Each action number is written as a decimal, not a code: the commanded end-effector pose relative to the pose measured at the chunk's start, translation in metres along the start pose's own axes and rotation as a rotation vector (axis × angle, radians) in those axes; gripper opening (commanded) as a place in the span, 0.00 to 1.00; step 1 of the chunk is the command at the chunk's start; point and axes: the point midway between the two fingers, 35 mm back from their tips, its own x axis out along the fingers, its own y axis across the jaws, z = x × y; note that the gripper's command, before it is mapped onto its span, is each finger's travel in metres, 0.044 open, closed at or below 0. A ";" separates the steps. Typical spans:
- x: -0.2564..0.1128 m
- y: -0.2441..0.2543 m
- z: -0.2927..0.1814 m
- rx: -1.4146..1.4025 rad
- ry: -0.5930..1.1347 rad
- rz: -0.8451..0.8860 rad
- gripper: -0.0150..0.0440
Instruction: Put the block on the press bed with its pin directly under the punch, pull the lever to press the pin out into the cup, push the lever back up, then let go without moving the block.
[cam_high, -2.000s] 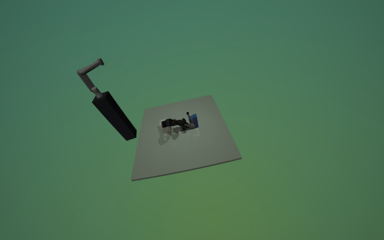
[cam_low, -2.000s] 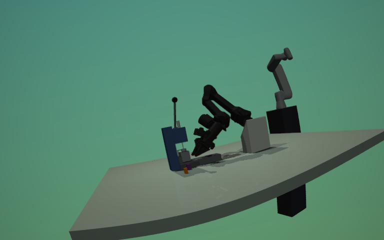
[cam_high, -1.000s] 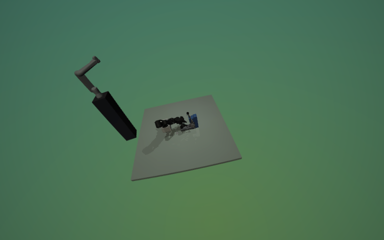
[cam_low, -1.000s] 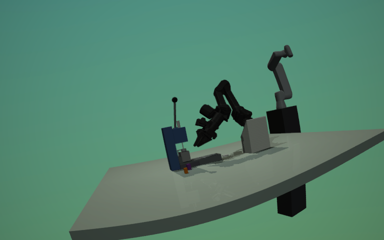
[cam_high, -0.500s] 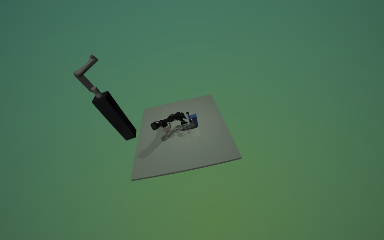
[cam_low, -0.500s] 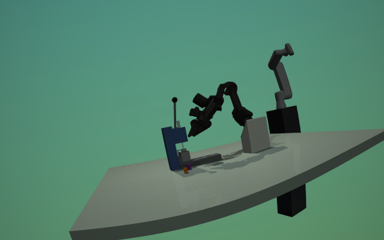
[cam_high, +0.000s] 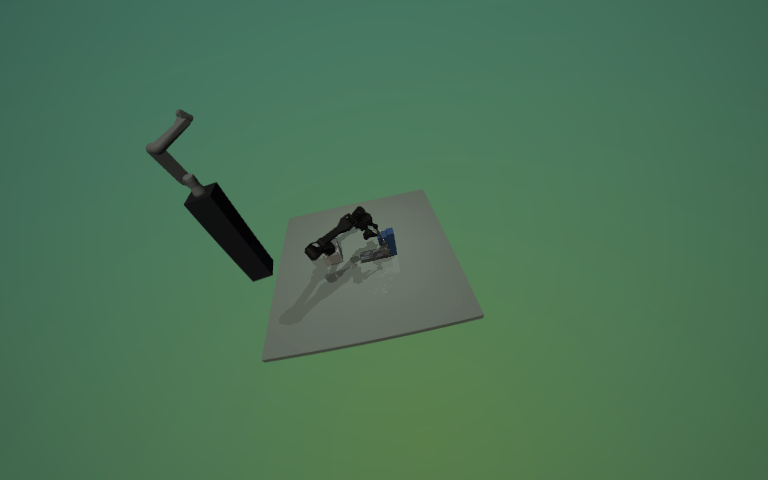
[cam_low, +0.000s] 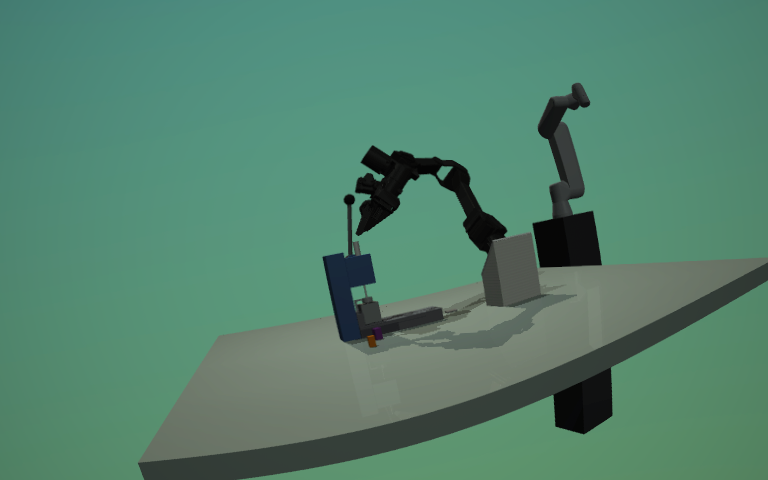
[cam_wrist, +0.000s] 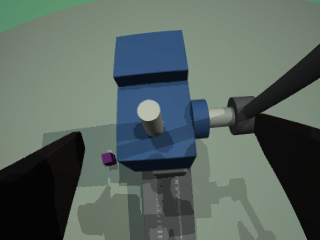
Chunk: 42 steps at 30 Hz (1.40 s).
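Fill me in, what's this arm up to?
The black arm is working a blue press. A gray block sits on the press bed, below the press head. The lever stands up, and the open, empty pincer is above the press head, probably going for the lever next. I can't see whether the pin is lined up.
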 end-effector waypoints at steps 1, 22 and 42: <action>-0.054 -0.020 0.040 0.000 0.013 -0.024 1.00; -0.101 -0.052 0.066 -0.013 0.001 -0.057 1.00; -0.072 -0.052 0.067 -0.009 0.006 -0.053 1.00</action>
